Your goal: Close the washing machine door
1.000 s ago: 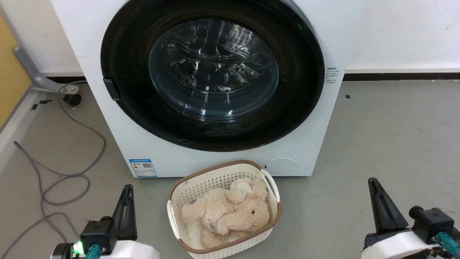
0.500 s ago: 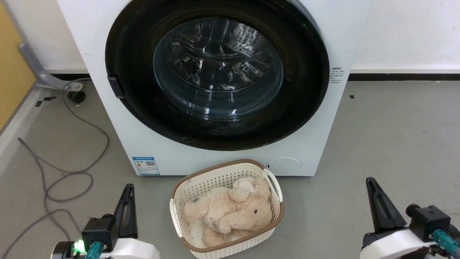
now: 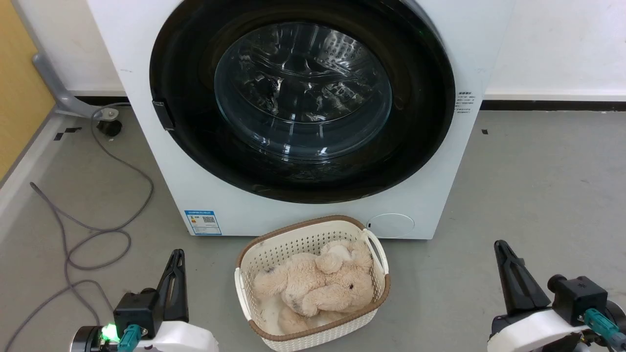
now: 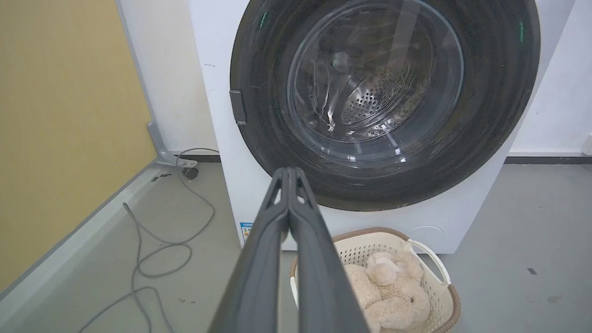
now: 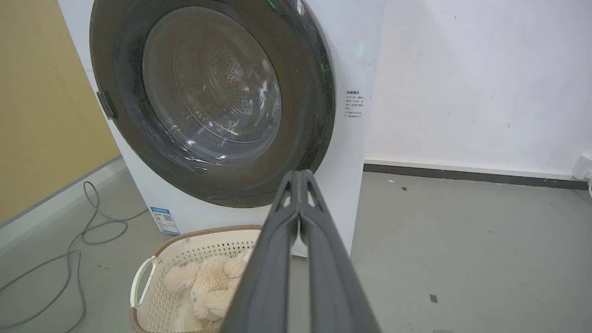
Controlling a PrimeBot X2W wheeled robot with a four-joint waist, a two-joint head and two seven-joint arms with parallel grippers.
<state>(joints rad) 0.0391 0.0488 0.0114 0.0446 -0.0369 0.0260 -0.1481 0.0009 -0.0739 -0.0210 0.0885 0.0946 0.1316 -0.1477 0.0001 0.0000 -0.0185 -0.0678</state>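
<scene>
Sitting before washing machine (image 3: 481, 58), cream basket (image 3: 243, 288) holding plush toy (image 3: 318, 288), cable (image 3: 100, 230) leftward

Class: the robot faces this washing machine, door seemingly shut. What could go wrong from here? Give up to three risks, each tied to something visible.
1. The washing machine door looks flush, but latching cannot be judged; it might swing open.
2. The cream basket holding a plush toy sits before the washing machine; a forward reach could knock it.
3. A grey cable loops on the floor beside the left gripper; rolling forward might snag it.
</scene>
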